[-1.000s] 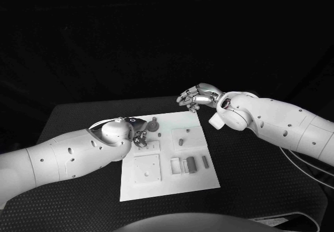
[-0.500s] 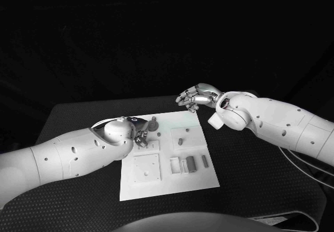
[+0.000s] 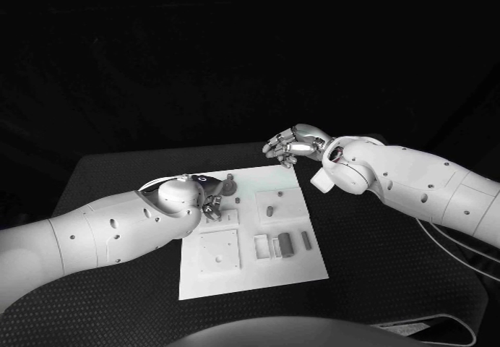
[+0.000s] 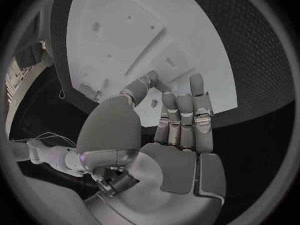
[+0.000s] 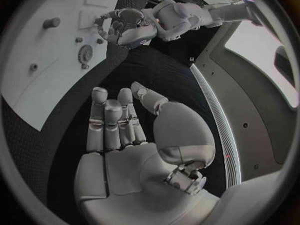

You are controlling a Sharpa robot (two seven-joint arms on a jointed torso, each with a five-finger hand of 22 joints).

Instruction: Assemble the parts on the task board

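A: Well, from the head view, where does it stand?

B: The left hand (image 3: 212, 200) hovers low over the board (image 3: 250, 278), at its far left part, fingers curled down near a gear (image 3: 228, 189). Whether they pinch anything cannot be told there. The right hand (image 3: 295, 143) hangs past the board's far edge, fingers curled in loosely, holding nothing visible.

A: And the parts?

B: A peg (image 3: 271, 212) stands in a raised block near the middle; two dark bars (image 3: 285, 243) lie beside a small frame (image 3: 261, 248), which looks hollow.

A: The left wrist view?

B: The left hand's fingers (image 4: 181, 115) lie bent toward the thumb, thumb reaching toward the board's edge (image 4: 206, 60); a small part seems pinched between thumb and fingertip.

A: Right wrist view?

B: Fingers (image 5: 112, 120) side by side, slightly bent, palm bare. The gear (image 5: 85, 54) and peg (image 5: 51, 22) show on the board beyond.

A: How should the step go?

B: Probably a placing of the small part already held: lower straight, set it at the slotted block under the hand, and avoid nudging the peg.
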